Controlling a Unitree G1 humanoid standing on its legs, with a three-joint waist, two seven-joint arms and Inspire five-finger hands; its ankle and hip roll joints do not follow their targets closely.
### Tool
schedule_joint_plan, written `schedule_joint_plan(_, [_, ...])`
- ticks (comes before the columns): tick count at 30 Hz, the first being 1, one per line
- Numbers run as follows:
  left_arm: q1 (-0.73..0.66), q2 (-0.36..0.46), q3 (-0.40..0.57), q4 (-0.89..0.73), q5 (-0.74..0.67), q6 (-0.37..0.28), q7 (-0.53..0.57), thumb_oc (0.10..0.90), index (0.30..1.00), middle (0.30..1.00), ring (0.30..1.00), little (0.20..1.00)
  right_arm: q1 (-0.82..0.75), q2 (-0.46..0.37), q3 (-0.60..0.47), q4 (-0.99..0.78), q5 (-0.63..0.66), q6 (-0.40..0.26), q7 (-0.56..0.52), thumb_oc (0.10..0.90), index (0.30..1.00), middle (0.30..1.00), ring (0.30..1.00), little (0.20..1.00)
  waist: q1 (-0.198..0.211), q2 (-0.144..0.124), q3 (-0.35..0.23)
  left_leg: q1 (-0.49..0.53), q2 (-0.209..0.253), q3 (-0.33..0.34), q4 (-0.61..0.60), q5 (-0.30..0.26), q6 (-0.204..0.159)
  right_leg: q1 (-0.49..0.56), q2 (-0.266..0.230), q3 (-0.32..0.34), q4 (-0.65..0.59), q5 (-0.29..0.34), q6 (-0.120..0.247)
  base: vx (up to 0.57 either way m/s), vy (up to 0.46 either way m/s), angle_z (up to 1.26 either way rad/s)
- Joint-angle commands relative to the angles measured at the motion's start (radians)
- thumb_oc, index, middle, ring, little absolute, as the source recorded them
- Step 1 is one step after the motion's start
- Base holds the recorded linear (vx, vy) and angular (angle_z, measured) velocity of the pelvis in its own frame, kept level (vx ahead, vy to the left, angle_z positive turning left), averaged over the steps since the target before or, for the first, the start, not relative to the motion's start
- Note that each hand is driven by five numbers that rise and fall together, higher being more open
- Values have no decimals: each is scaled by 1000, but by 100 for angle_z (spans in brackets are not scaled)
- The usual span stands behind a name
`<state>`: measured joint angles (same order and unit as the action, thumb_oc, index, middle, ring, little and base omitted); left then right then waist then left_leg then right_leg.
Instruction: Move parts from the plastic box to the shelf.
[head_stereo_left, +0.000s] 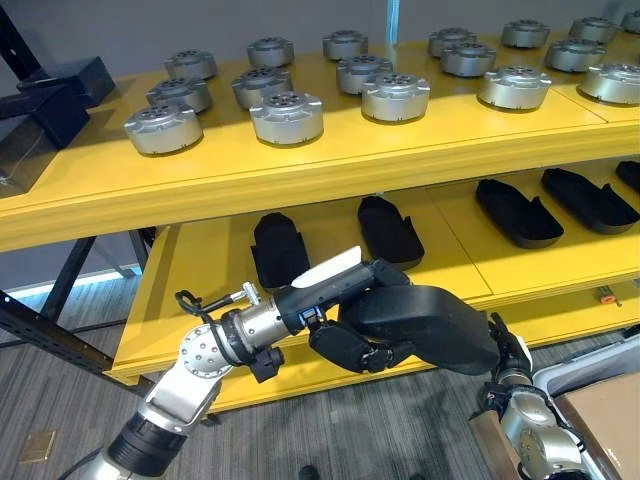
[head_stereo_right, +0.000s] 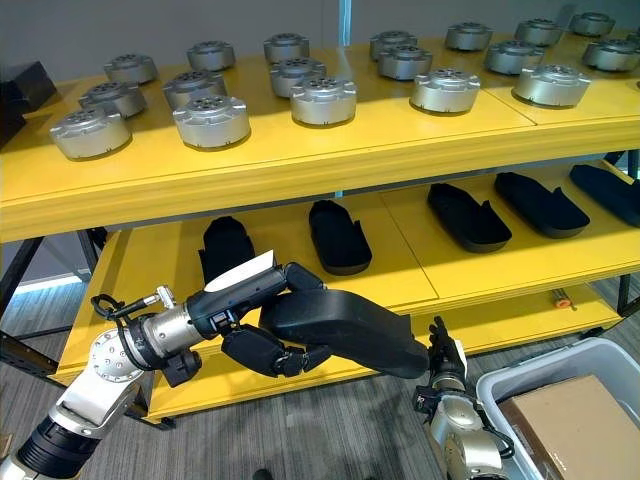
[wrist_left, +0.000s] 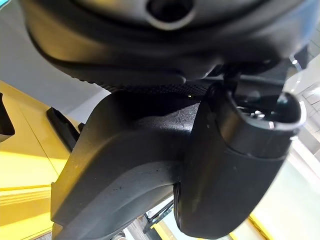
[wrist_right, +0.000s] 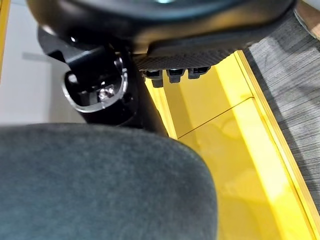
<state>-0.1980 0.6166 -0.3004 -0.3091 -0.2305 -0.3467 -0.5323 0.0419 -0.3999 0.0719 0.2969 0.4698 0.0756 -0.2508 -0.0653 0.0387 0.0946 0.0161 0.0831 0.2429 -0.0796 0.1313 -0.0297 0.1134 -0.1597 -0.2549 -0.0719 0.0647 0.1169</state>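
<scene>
Before the lower shelf (head_stereo_left: 460, 262), at its front edge, the left hand (head_stereo_left: 352, 330) grasped a long black part (head_stereo_left: 425, 322), its fingers lying over the top and its thumb beneath the near end. The far end of the part reached to the right hand (head_stereo_right: 440, 362), which stood just beside or against it; that hand's fingers were open, though the part hid most of them in its own wrist view. Similar black parts (head_stereo_left: 390, 232) lay in a row on the lower shelf (the silver discs (head_stereo_left: 286, 117) occupied the upper shelf). The plastic box (head_stereo_right: 560, 395) sat at lower right with a cardboard carton (head_stereo_right: 575, 425) inside. A good placement would probably keep the part level, supported at both ends, carry it over the shelf lip without scraping, and set it in the bare gap of the row, parallel to its neighbours, before either hand let go.
</scene>
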Motion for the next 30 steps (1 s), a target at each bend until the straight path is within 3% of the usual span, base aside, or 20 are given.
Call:
schedule_joint_plan(1, [-97, -93, 52, -82, -100, -49, 64, 400, 300, 300, 300, 300, -125, 65, 98, -265, -57, -75, 63, 900, 1000, 1000, 1000, 1000, -1, -25, -41, 79, -24, -106, -8, -171, 16, -29, 36, 77, 40, -48, 4, 6, -155, -1])
schedule_joint_plan(7, [-37, -80, 96, -105, -111, -54, 63, 400, 300, 300, 300, 300, -115, 68, 107, -253, -38, -56, 44, 900, 1000, 1000, 1000, 1000, 23, -23, -30, 66, -8, -126, -8, -150, 1, -14, 52, 49, 41, -70, -18, 2, -136, 3])
schedule_joint_plan(9, [-8, -81, 118, -112, -127, -82, 43, 400, 300, 300, 300, 300, -85, 71, 81, -260, -16, -65, 10, 900, 1000, 1000, 1000, 1000, 15, -17, -19, 60, 9, -53, -8, -129, -15, -10, 56, 7, 45, -80, -25, -102, -32, 13])
schedule_joint_plan(10, [-16, -79, 115, -102, -139, -104, 24, 400, 300, 300, 300, 300, -64, 66, 63, -270, -18, -79, -24, 900, 1000, 1000, 1000, 1000, -5, -16, -14, 63, 27, 34, -2, -110, -26, -8, 52, -31, 49, -81, -26, -226, 73, 37])
schedule_joint_plan(11, [-35, -79, 99, -90, -142, -119, 28, 400, 300, 300, 300, 300, -58, 58, 45, -275, -10, -84, -70, 900, 1000, 1000, 1000, 1000, -23, -26, -2, 52, 38, 86, 66, -130, -26, -9, 39, -47, 59, -81, -31, -280, 151, 68])
schedule_joint_plan(12, [-35, -86, 90, -96, -118, -125, 58, 400, 300, 300, 300, 300, -86, 55, 33, -234, -32, -110, -87, 900, 1000, 1000, 1000, 1000, -18, -38, 12, 21, 27, 44, 185, -169, -19, -16, 28, -17, 64, -74, -39, -229, 164, 73])
schedule_joint_plan(13, [-32, -88, 89, -98, -109, -128, 66, 400, 300, 300, 300, 300, -95, 53, 33, -222, -34, -119, -92, 900, 1000, 1000, 1000, 1000, -15, -39, 16, 14, 25, 32, 212, -175, -19, -16, 27, -7, 64, -73, -41, -201, 220, 46])
schedule_joint_plan(14, [-17, -91, 96, -102, -86, -141, 86, 400, 300, 300, 300, 300, -121, 49, 25, -190, -14, -132, -103, 900, 1000, 1000, 1000, 1000, -5, -43, 31, 2, 17, -16, 325, -177, -20, -19, 25, 31, 68, -66, -50, -179, 249, 9])
schedule_joint_plan(16, [-1, -96, 117, -110, -79, -145, 83, 400, 300, 300, 300, 300, -138, 48, 7, -164, -6, -129, -113, 900, 1000, 1000, 1000, 1000, 3, -41, 38, 6, 5, -68, 396, -188, -13, -27, 23, 65, 78, -58, -52, -178, 292, -18])
schedule_joint_plan(19, [20, -85, 145, -116, -91, -151, 80, 400, 300, 300, 300, 300, -157, 49, -17, -132, 3, -129, -124, 900, 1000, 1000, 1000, 1000, 9, -29, 38, 47, -30, -124, 321, -235, 17, -59, 19, 118, 105, -44, -35, -138, 299, -29])
schedule_joint_plan(21, [33, -62, 159, -123, -126, -158, 54, 400, 300, 300, 300, 300, -162, 57, -51, -114, 5, -121, -154, 900, 1000, 1000, 1000, 1000, 3, -22, 35, 103, -38, -89, 223, -279, 36, -86, 0, 121, 103, -7, -8, -195, 377, -27])
schedule_joint_plan(23, [29, -57, 160, -128, -149, -158, 26, 400, 300, 300, 300, 300, -163, 59, -79, -99, -2, -115, -175, 900, 1000, 1000, 1000, 1000, 0, -26, 30, 127, -44, -71, 179, -290, 39, -95, -20, 115, 80, 33, 14, -160, 263, -17])
schedule_joint_plan(27, [0, -49, 157, -152, -166, -138, 8, 400, 300, 300, 300, 300, -159, 57, -169, -45, 31, -118, -183, 900, 1000, 1000, 1000, 1000, 9, -44, 25, 129, -101, -82, 158, -323, 60, -138, -95, 106, -15, 176, 72, -179, 246, 11])
schedule_joint_plan(30, [-2, -36, 167, -155, -147, -130, 21, 400, 300, 300, 300, 300, -155, 53, -200, -40, 36, -104, -168, 900, 1000, 1000, 1000, 1000, 13, -49, 32, 131, -114, -76, 145, -326, 74, -177, -113, 96, -15, 198, 86, -138, 151, 9])
